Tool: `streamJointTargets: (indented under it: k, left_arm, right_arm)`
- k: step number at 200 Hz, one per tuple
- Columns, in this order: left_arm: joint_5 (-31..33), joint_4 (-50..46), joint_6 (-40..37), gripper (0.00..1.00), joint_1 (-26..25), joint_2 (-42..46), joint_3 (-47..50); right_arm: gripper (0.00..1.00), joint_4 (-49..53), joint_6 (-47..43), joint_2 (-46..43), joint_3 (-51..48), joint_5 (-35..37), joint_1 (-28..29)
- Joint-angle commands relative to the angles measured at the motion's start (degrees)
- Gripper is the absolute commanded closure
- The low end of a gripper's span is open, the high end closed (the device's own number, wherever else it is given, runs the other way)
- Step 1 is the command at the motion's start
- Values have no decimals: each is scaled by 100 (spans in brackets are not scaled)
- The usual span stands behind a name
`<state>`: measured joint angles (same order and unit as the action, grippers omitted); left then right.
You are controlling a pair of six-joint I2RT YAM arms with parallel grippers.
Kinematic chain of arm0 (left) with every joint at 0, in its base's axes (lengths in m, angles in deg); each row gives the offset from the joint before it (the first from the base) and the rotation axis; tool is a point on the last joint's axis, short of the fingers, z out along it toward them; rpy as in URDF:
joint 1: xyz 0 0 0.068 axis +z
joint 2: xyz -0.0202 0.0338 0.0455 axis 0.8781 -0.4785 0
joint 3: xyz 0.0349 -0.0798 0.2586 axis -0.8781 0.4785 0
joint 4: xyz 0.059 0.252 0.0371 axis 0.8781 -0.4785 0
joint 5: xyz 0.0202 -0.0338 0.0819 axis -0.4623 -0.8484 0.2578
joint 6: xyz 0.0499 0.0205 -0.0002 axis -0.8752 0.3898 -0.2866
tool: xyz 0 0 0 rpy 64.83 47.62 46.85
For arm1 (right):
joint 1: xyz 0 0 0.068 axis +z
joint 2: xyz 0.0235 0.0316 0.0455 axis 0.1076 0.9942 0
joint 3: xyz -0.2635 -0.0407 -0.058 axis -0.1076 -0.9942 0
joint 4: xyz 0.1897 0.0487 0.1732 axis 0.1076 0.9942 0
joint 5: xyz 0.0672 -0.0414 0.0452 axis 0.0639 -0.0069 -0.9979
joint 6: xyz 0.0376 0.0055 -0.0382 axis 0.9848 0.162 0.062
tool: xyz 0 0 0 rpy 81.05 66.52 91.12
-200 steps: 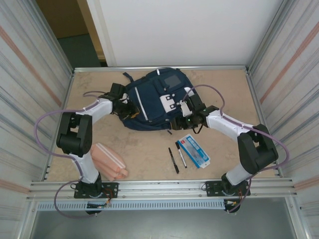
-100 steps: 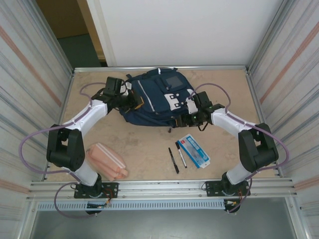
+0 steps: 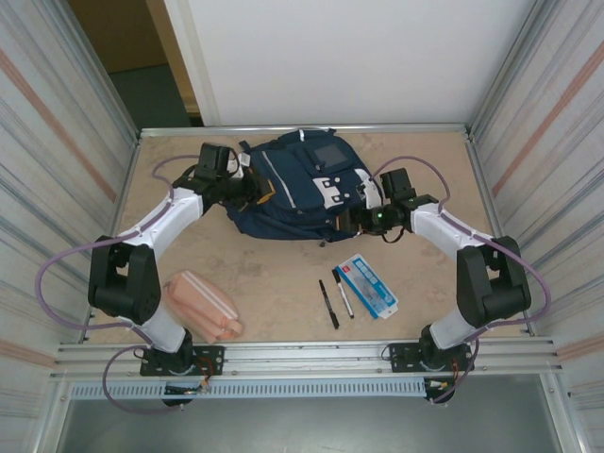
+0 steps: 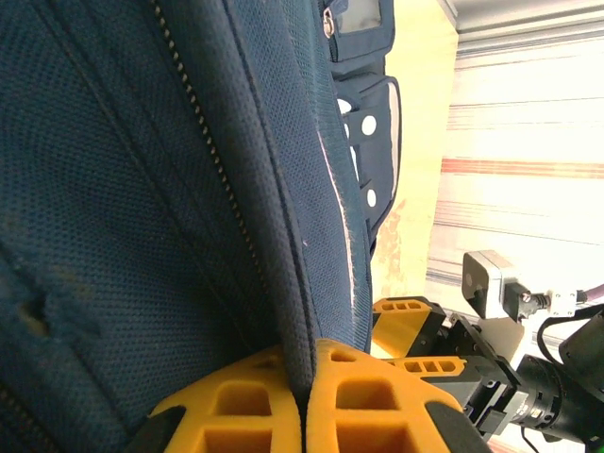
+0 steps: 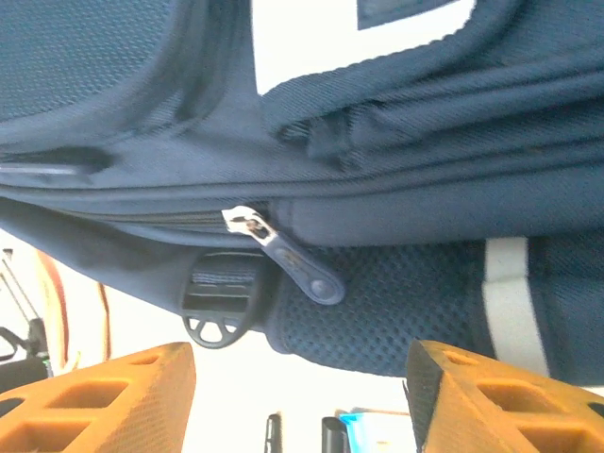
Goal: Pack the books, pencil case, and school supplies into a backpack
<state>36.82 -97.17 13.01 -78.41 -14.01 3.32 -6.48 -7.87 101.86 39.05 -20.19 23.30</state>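
The navy backpack (image 3: pixel 300 184) lies at the far middle of the table. My left gripper (image 3: pixel 252 192) is at its left side, shut on a fold of its navy fabric (image 4: pixel 304 311) beside a zipper line. My right gripper (image 3: pixel 356 220) stands open at the backpack's near right edge. Its orange fingers (image 5: pixel 106 396) stand apart just short of a zipper pull (image 5: pixel 302 271) and a black buckle (image 5: pixel 220 304). The salmon-pink pencil case (image 3: pixel 203 304) lies near left. A black pen, a white pen with a black cap and the blue-white box (image 3: pixel 368 285) lie in front of the backpack. The book is out of view.
Metal walls close in the table (image 3: pixel 264 269) on the left, right and far sides, and a rail runs along the near edge. Bare tabletop lies between the pencil case and the pens. In the left wrist view the right gripper (image 4: pixel 415 326) sits across the backpack.
My left gripper has lifted the backpack's left side. The right gripper followed the bag's near edge, a little to the right and farther away.
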Motion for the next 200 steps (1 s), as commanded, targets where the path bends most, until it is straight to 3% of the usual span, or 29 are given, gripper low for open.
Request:
streamJointTargets:
  k: [1, 60, 110, 121, 146, 186, 200]
  left_arm:
    - [-445, 346, -36, 100, -40, 205, -213]
    - [-448, 250, -23, 100, -80, 271, -247]
    - [-543, 375, 77, 100, -94, 227, -204]
    - [-548, 314, 21, 100, -98, 192, -247]
    - [-530, 290, 54, 100, -100, 191, -272]
    - [-332, 122, -92, 100, -101, 224, -258]
    - [-153, 98, -112, 100, -95, 236, -203]
  right_arm:
    - [40, -48, 16, 69, 147, -358, 40]
    - [39, -207, -288, 970, 569, -141, 271]
    - [47, -447, -277, 1148, 602, -824, 265]
    - [52, -576, -254, 1152, 554, -874, 255]
    - [77, -486, -254, 1183, 614, -955, 187]
    - [100, -118, -324, 952, 670, -543, 169]
    - [100, 335, -432, 913, 840, -303, 213]
